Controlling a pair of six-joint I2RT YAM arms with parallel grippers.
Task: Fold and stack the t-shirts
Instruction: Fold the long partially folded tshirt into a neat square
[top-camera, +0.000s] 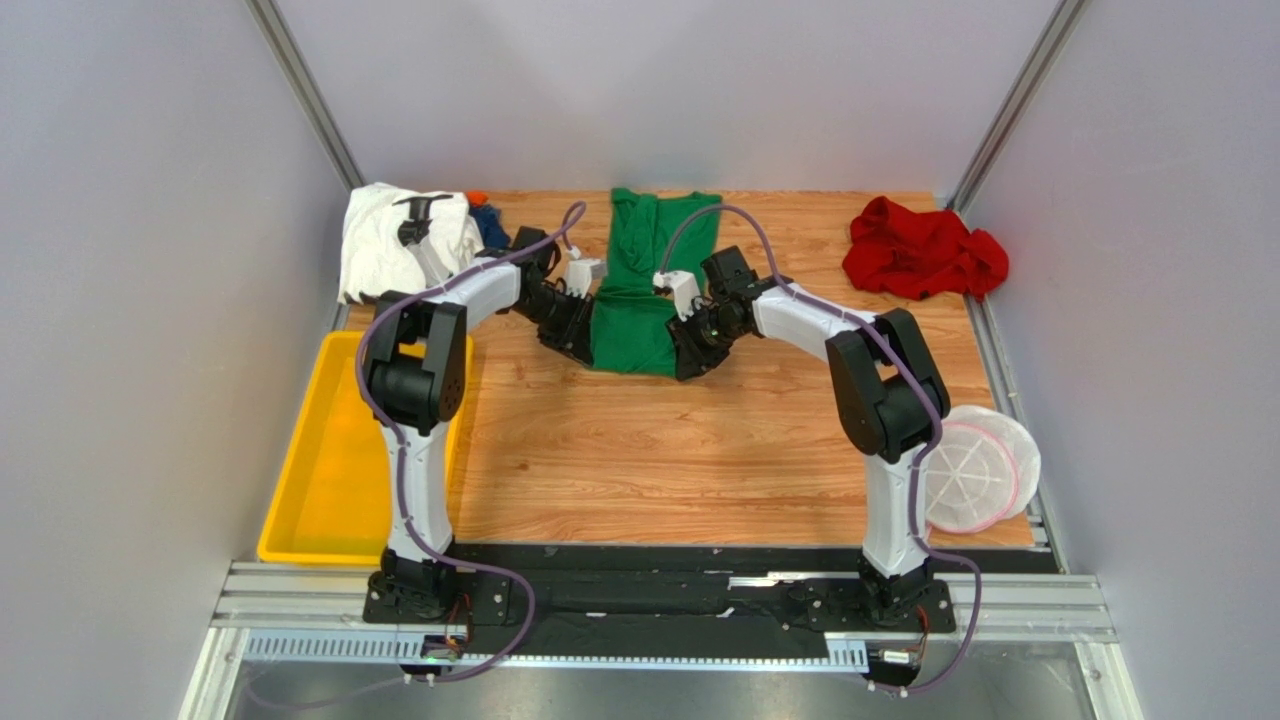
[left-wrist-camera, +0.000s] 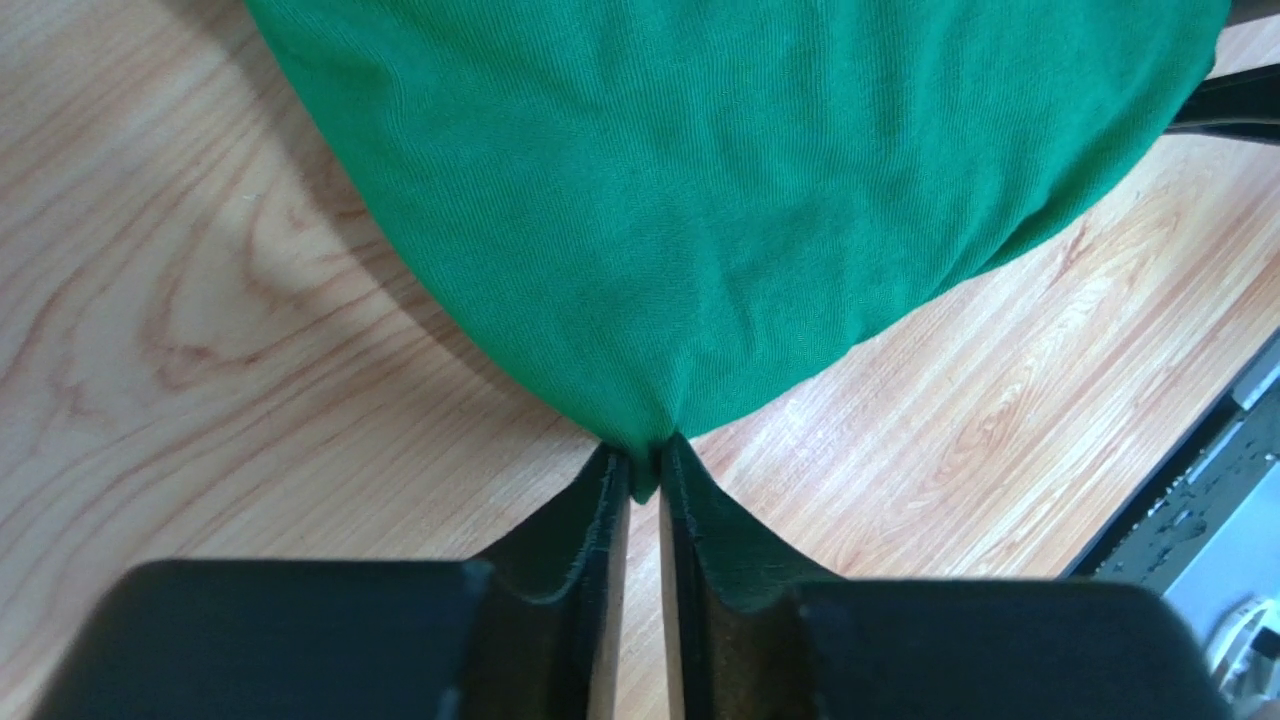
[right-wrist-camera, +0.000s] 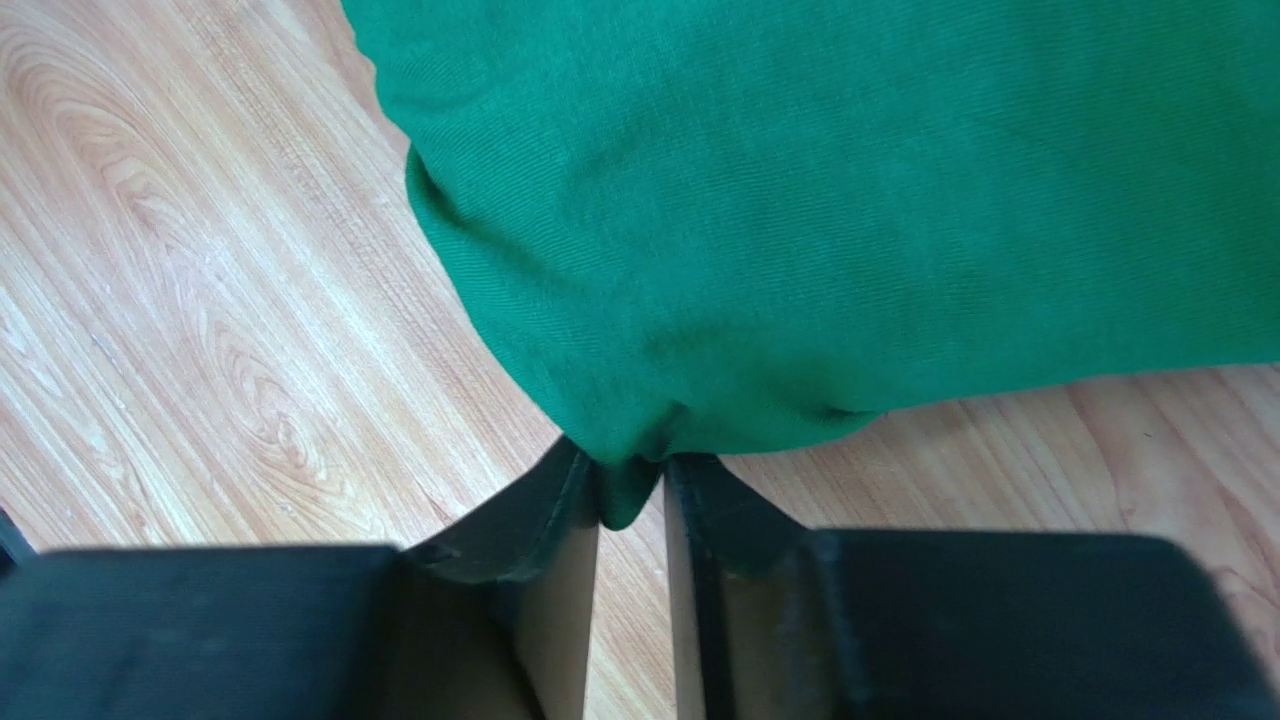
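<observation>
A white t-shirt (top-camera: 388, 240) is heaped left of the left gripper (left-wrist-camera: 643, 462). The green t-shirt (top-camera: 646, 270) is pinched at its near corners by it and the right gripper (right-wrist-camera: 628, 483), apparently mid-fold. Right of that, a red t-shirt (top-camera: 920, 251) is crumpled. Nothing is stacked.

In the overhead view the dark blue shirt (top-camera: 490, 225) at the upper left is only a small patch between the white shirt (top-camera: 376, 240) and the left arm (top-camera: 451, 293), and the orange speck (top-camera: 476, 197) beside it is too small to identify. The green shirt (top-camera: 643, 278) has its two lower corners covered by the left gripper (top-camera: 583, 345) and right gripper (top-camera: 688, 357), and in both wrist views it runs off the top edge. At the right, the right arm (top-camera: 887, 390) hides part of the mesh basket (top-camera: 992, 465).
</observation>
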